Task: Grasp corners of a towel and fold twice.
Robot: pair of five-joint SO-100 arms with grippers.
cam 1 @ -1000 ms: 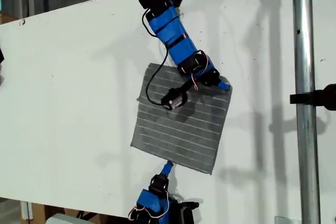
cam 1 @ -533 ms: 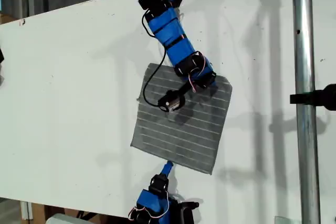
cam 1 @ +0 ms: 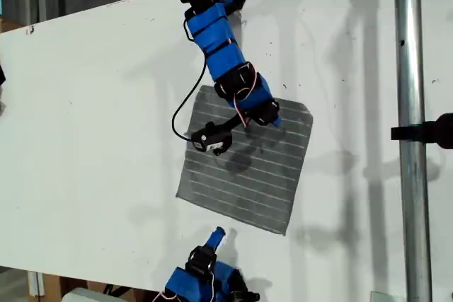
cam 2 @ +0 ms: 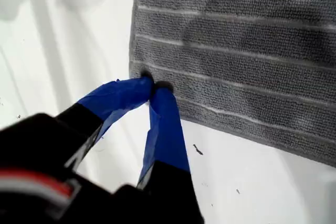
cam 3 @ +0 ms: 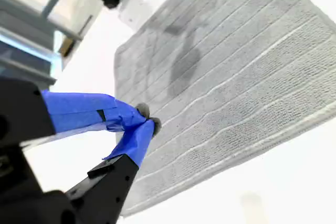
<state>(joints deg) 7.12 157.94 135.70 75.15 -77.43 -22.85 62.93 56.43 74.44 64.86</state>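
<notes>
1. Towel [cam 1: 244, 167] first: one grey, roughly square terry cloth with thin white stripes. In the exterior view it's lying flat and unfolded on the white table [cam 1: 92, 118], a bit tilted and about mid-table. I can count all four tips there: upper-left corner [cam 1: 203, 90], upper-right corner [cam 1: 308, 109], lower-left corner [cam 1: 178, 194] and lower-right corner [cam 1: 284, 232]. There are two blue arms. One reaches in from the top of this view, and my first gripper [cam 1: 274, 118] sits over the towel close to its top edge. My second gripper [cam 1: 218, 233] comes up from the bottom and sits just off the towel's lower edge, over bare table. One shiny metal pole [cam 1: 410, 139] runs down the exterior view's right.
2. First wrist view: my first gripper [cam 2: 153, 86] has its two blue-taped fingers pressed together at the tips with nothing in between. It's right at the towel [cam 2: 236, 51] edge, next to one corner. I can't tell if it actually touches the cloth.
3. Second wrist view: my second gripper [cam 3: 146, 121] is also closed tip to tip and not pinching any fabric. It's just off the lower edge of the towel [cam 3: 226, 66], which spreads out flat.
</notes>
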